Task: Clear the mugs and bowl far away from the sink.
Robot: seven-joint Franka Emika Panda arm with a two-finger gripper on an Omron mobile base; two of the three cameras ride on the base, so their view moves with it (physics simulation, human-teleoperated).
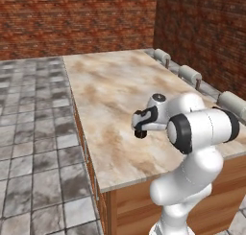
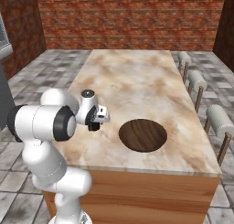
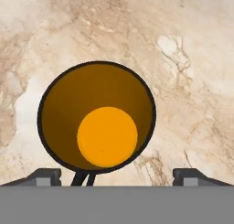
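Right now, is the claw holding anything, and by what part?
Nothing. The claw is open, fingertips apart above the black mug on the counter.

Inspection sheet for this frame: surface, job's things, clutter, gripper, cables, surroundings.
Surface: marble island counter on a wooden base.
Job's things: wooden bowl upright on the counter near its front edge; black mug upright on the marble, seen from straight above, directly under the hand.
Clutter: nothing seen.
Gripper: gripper open, fingertips wide apart either side of the mug, holding nothing.
Cables: nothing seen.
Surroundings: brick walls, grey tiled floor, padded stools along the counter's right side.
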